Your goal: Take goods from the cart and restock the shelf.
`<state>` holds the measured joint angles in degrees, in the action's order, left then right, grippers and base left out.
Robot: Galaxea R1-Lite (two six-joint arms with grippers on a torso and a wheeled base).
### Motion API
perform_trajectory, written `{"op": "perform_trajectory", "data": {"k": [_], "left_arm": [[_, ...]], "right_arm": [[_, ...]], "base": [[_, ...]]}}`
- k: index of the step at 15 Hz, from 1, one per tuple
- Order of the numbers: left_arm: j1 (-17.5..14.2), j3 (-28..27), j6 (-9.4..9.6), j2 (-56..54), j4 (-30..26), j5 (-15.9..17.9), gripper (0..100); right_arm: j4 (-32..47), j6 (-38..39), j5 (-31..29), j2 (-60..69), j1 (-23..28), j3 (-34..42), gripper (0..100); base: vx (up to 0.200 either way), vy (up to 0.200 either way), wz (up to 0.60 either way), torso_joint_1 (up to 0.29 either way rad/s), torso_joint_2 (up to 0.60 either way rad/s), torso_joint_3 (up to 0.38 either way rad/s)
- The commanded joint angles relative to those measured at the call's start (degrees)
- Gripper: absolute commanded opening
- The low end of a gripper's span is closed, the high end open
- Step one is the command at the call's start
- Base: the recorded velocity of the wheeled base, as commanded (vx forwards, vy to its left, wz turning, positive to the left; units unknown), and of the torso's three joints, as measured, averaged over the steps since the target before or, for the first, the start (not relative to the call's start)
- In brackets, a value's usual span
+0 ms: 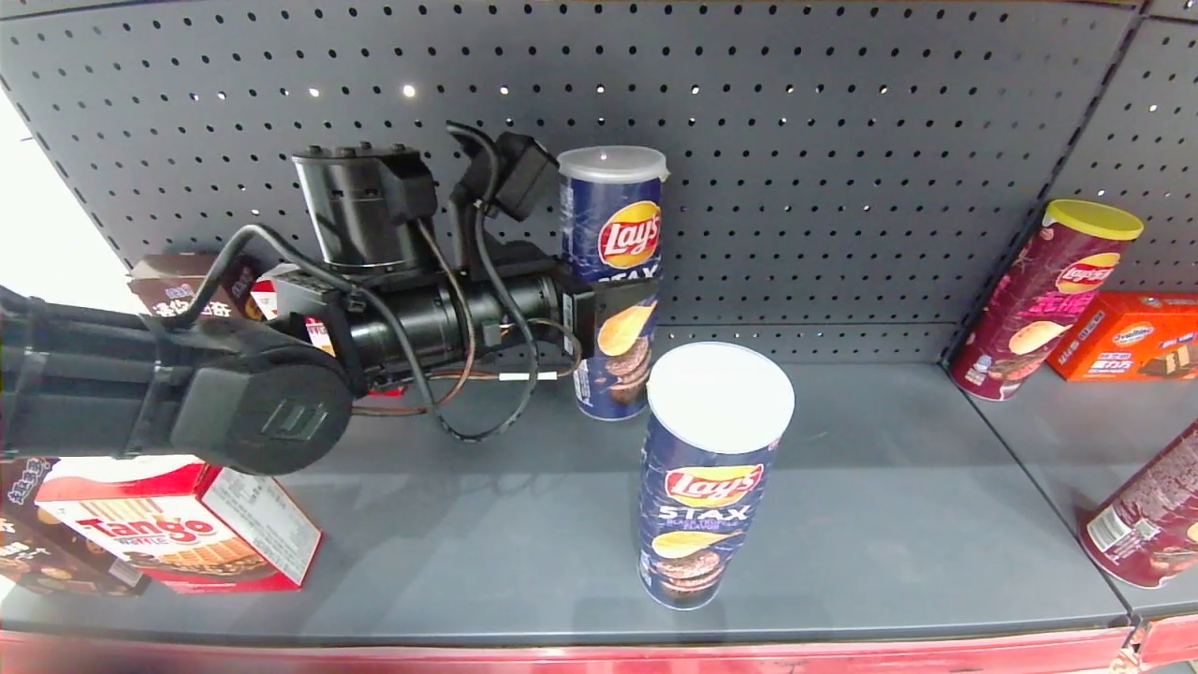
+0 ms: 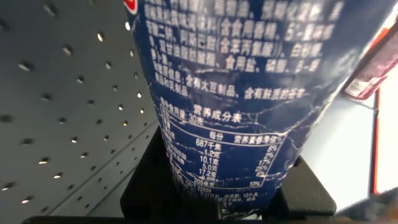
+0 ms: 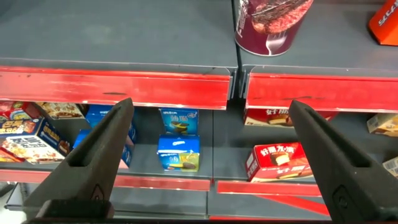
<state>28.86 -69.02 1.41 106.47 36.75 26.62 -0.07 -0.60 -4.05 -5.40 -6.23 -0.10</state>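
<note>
Right now you have two blue cans on the grey shelf (image 1: 889, 524). The rear blue can (image 1: 613, 243) stands upright close to the pegboard (image 1: 842, 140). The left claw (image 1: 620, 323) is clenched around its lower half. Its base looks to rest on the shelf, though the angle does not let you be sure. The front blue can (image 1: 708, 477) stands upright and free, nearer to you and slightly right of the rear one, not touching it.

You also have two maroon cans. One maroon can (image 1: 1039, 300) leans against the back panel, beside a single orange box (image 1: 1132, 335). The second maroon can (image 1: 1146, 524) is cut off at the picture's right edge. On the left sit one red wafer box (image 1: 187, 529) and one brown box (image 1: 51, 552), which is also cut off. The boxes behind the arm (image 1: 192, 281) are mostly hidden, so you cannot count them.

In the left wrist view the rear can's printed wall sits close up, with its top out of frame.

The right claw (image 3: 214, 162) is released, its fingers (image 3: 93, 162) spread wide with nothing between them. It sits in front of the red shelf edge (image 3: 124, 87). Beyond it, a lower shelf carries two blue boxes (image 3: 178, 152) and a red box (image 3: 277, 162). Others there are partly covered.
</note>
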Motion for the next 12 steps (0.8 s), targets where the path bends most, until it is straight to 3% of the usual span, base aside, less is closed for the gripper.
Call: {"op": "perform_trajectory", "data": {"k": [1, 6, 12], "left_arm": [[0.1, -2.3, 0.26, 4.7, 0.2, 0.0, 0], [-0.1, -7.5, 3.24, 10.0, 0.4, 0.0, 0], [-0.3, -8.1, 3.42, 13.1, 5.6, 0.0, 0]], "right_arm": [[0.0, 0.0, 0.0, -0.2, 0.0, 0.0, 100], [0.0, 0.0, 0.0, -0.2, 0.0, 0.0, 100], [0.0, 0.0, 0.0, -0.2, 0.0, 0.0, 100]], "base": [[0.000, 0.000, 0.00, 0.000, 0.00, 0.000], [0.000, 0.000, 0.00, 0.000, 0.00, 0.000], [0.000, 0.000, 0.00, 0.000, 0.00, 0.000]]}}
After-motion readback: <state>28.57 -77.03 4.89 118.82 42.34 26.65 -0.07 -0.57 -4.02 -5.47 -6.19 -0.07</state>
